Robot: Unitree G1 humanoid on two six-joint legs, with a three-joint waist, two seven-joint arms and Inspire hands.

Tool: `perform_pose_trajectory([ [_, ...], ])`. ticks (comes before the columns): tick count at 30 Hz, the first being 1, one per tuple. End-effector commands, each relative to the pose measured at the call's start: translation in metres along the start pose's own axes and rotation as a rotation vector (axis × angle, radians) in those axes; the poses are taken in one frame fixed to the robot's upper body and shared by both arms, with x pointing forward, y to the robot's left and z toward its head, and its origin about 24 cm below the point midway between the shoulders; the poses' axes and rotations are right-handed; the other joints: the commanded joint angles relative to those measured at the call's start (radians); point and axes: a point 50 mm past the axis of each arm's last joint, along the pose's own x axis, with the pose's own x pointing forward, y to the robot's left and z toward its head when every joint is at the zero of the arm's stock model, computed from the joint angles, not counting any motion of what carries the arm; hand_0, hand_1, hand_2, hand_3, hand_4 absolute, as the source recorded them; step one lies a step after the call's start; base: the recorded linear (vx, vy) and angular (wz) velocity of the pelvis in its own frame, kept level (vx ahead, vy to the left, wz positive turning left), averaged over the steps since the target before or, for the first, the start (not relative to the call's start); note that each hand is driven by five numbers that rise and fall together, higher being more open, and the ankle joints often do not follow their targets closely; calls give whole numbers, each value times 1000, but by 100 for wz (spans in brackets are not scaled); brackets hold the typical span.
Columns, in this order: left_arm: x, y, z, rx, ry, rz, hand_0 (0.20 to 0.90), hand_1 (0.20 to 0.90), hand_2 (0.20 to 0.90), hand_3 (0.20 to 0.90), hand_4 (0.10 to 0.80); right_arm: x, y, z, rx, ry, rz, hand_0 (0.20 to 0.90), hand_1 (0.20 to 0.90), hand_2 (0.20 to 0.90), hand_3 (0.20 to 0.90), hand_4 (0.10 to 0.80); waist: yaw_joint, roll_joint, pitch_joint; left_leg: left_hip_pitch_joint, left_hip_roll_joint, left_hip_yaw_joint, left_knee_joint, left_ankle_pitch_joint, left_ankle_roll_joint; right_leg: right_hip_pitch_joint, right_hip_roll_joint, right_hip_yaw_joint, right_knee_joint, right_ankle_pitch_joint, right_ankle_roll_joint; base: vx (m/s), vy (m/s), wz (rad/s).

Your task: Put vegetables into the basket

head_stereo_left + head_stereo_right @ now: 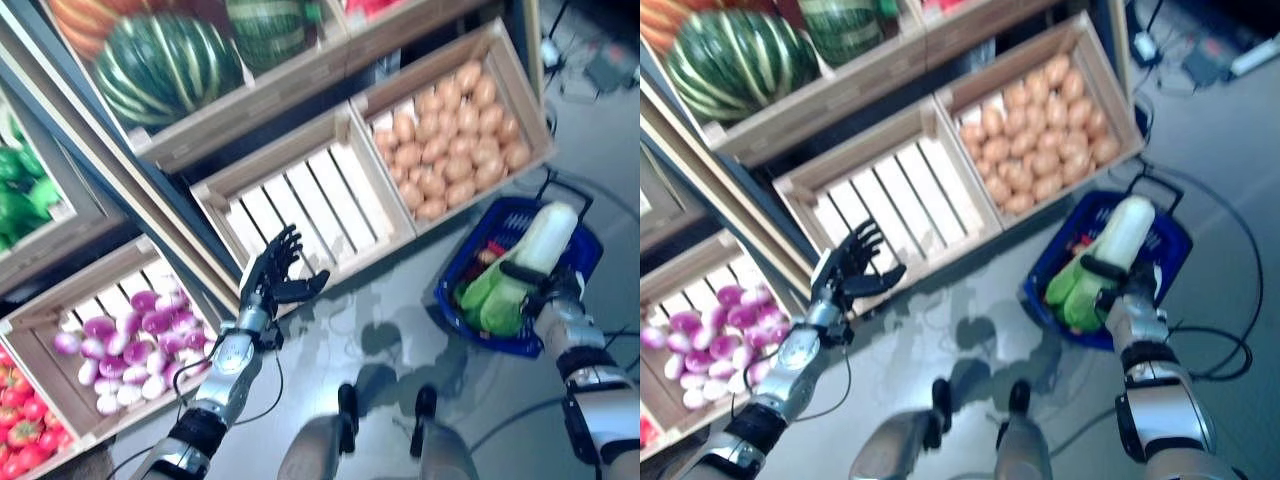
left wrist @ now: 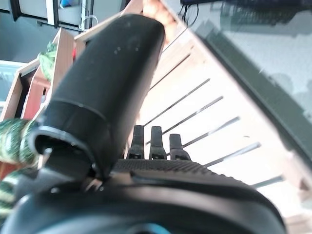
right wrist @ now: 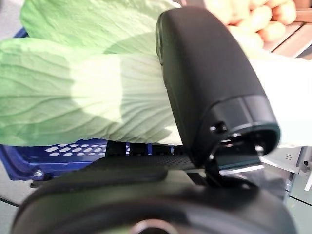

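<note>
My right hand [image 1: 548,292] is shut on a long Chinese cabbage [image 1: 520,268], white at the stalk and green at the leaves, and holds it over the blue plastic basket [image 1: 573,258] on the floor. In the right wrist view the thumb [image 3: 204,78] lies across the cabbage [image 3: 73,97] with the basket rim [image 3: 53,158] below. A small red thing [image 1: 490,250] lies in the basket. My left hand [image 1: 272,270] is open and empty, its fingers straight, over the front edge of a bare wooden crate [image 1: 310,195]. The left wrist view shows its fingers [image 2: 155,141] above the crate's slats [image 2: 214,122].
The wooden stand [image 1: 250,110] of crates rises behind and to the left. A crate of brown potatoes [image 1: 450,130] stands just behind the basket. A crate of purple-white bulbs [image 1: 130,340] stands by my left arm. Grey floor [image 1: 400,320] lies between hands.
</note>
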Motion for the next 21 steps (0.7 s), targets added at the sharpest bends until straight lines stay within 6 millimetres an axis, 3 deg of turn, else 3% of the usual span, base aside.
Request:
perform_pose_trajectory([
  [1, 12, -12, 59, -55, -302, -32, 900, 900, 900, 900, 800, 2, -37, 71, 2, -254, -173, 300, 300, 300, 300, 400, -5, -23, 23, -182, -37, -17, 333, -209, 61, -143, -23, 15, 298, -137, -84, -152, 32, 19],
  [7, 11, -17, 71, -60, -351, -39, 900, 900, 900, 900, 800, 3, -63, 97, -6, -237, -303, 300, 300, 300, 300, 400, 5, 11, 64, -400, -58, -13, 596, -302, 87, -382, -78, 43, 586, -229, -97, -100, 5, 15],
  [12, 9, -22, 75, -78, -383, -54, 900, 900, 900, 900, 800, -1, -66, 125, -8, -292, -337, 300, 300, 300, 300, 400, 3, 43, 64, -525, -68, 2, 682, -316, 86, -515, -81, 73, 666, -246, -105, -69, -8, 10],
  [13, 8, -25, 76, -83, -392, -57, 900, 900, 900, 900, 800, -3, -65, 135, -4, -324, -331, 509, 509, 509, 509, 540, 1, 53, 64, -552, -69, 8, 702, -321, 87, -548, -79, 85, 689, -252, -108, -42, 6, 4],
  [14, 7, -26, 76, -83, -397, -56, 900, 900, 900, 900, 800, -5, -65, 141, -6, -345, -329, 509, 509, 509, 509, 540, 0, 57, 64, -566, -69, 13, 713, -323, 88, -566, -76, 91, 701, -256, -110, -50, 5, -2],
  [15, 6, -27, 76, -88, -402, -56, 900, 900, 900, 900, 800, -7, -63, 148, 3, -372, -317, 900, 900, 900, 900, 800, -1, 61, 64, -584, -68, 17, 730, -327, 88, -587, -75, 96, 718, -261, -111, -36, -4, 1],
  [21, 1, -24, 78, -89, -417, -53, 900, 900, 900, 900, 800, -11, -63, 163, -21, -423, -298, 900, 900, 900, 900, 800, 2, 60, 64, -629, -57, 17, 782, -339, 91, -632, -66, 96, 766, -282, -123, -10, -4, 2],
])
